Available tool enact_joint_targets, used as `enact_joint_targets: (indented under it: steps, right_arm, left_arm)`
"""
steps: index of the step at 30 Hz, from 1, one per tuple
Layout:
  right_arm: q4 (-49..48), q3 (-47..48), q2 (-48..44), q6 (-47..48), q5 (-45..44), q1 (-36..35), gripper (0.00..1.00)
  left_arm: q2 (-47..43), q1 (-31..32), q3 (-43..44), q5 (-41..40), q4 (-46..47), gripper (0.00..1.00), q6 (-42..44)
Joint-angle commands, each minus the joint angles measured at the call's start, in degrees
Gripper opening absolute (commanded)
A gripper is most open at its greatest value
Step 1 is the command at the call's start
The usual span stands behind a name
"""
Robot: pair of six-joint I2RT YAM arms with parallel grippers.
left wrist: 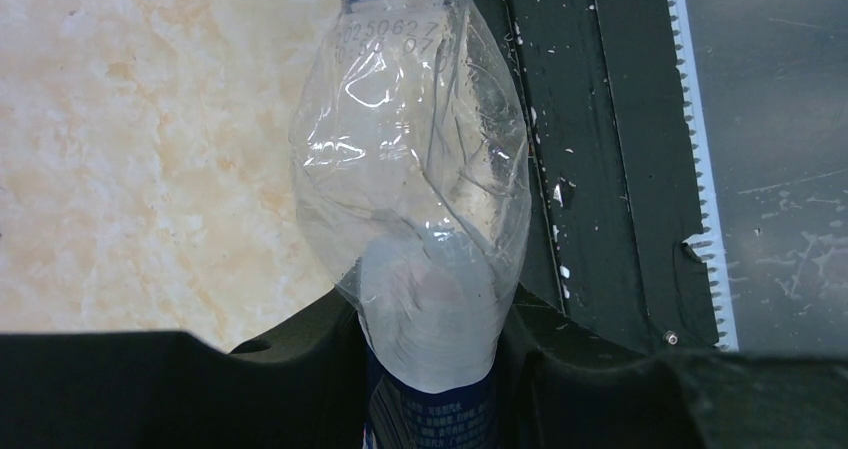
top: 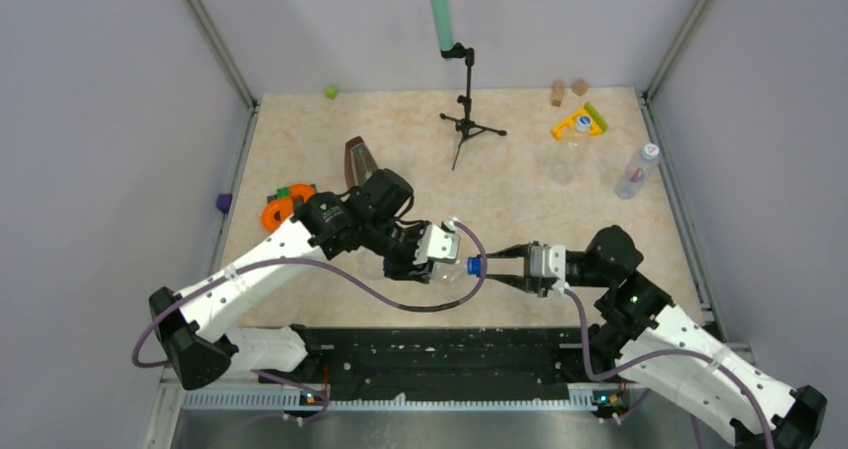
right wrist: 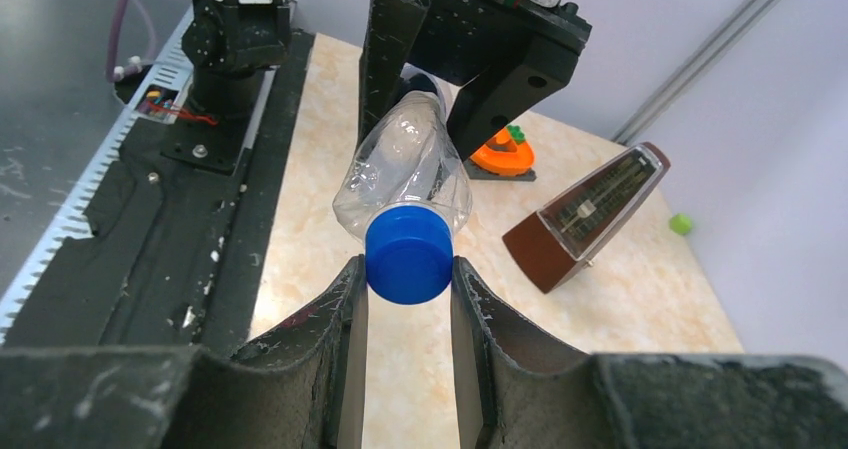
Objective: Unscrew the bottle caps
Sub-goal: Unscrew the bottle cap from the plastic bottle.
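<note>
**Top view.** The left gripper (top: 437,252) was clamped across the body of the labelled bottle (top: 452,266). The bottle lay level at about 6 o'clock of the centre of the table (top: 300,129), and appeared to be raised off it. Its dark blue cap (top: 473,265) pointed to 3 o'clock, where the right gripper (top: 482,265) met it. The plain clear bottle (top: 570,157) and the tinted bottle (top: 634,174) rested at about 2 o'clock, each white-capped and well apart from both arms.

**Left wrist view.** The neck lay at 12 o'clock, and the blue-printed label sat between the closed jaws at 6 o'clock. The wall was thin, clear, and creased and dented above the grip. The bottle was judged light, apparently empty and soft. A harder squeeze would likely crush it further, while a weaker one might let it spin with the cap. The firmer shoulder near the neck seemed the better place to hold.

**Right wrist view.** The cap sat between the right gripper's fingers (right wrist: 340,319), which had closed on it and touched its rim at 9 and 3 o'clock. The cap was judged to be the stiff part and the proper place to apply torque. Any ribbing on its side could not be made out, so slipping under twist was a risk.
</note>
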State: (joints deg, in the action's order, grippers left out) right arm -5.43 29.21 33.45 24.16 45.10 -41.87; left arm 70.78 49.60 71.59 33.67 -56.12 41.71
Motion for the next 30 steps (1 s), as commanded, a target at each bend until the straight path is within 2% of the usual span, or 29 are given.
enact_joint_targets:
  steps: [1, 12, 15, 18, 20, 23, 30]
  right_arm:
    - [-5.2, -2.3, -1.5, 5.8, -4.0, 0.1, 0.0]
    - [-4.7, -3.3, -1.0, 10.4, -4.1, 0.1, 0.0]
    - [-5.8, -4.0, -1.1, 10.0, -3.8, 0.1, 0.25]
    - [-6.4, -4.2, -1.1, 9.8, -3.7, 0.1, 0.36]
    - [-6.5, -4.5, -1.2, 9.8, -4.0, 0.1, 0.39]
    - [-6.3, -4.7, -1.5, 9.7, -4.6, 0.1, 0.54]
    - [-9.6, -7.5, -4.3, 6.5, -6.2, 0.1, 0.61]
  left_arm:
    - [-0.7, 0.7, 2.6, 4.0, -1.3, 0.0, 0.0]
    - [1.3, 0.8, 2.5, 3.8, 0.2, 0.0, -1.3]
    - [1.5, 0.8, 2.0, 1.2, 0.7, 0.0, -2.6]
    - [1.4, 0.8, 1.6, -0.2, 0.7, 0.0, -3.0]
    - [1.1, 0.8, 1.3, -0.5, 0.7, 0.0, -3.0]
    - [0.6, 0.8, 0.6, -1.6, 1.5, 0.0, -3.3]
    - [-0.1, 0.8, -0.1, -7.8, 2.6, 0.0, -4.0]
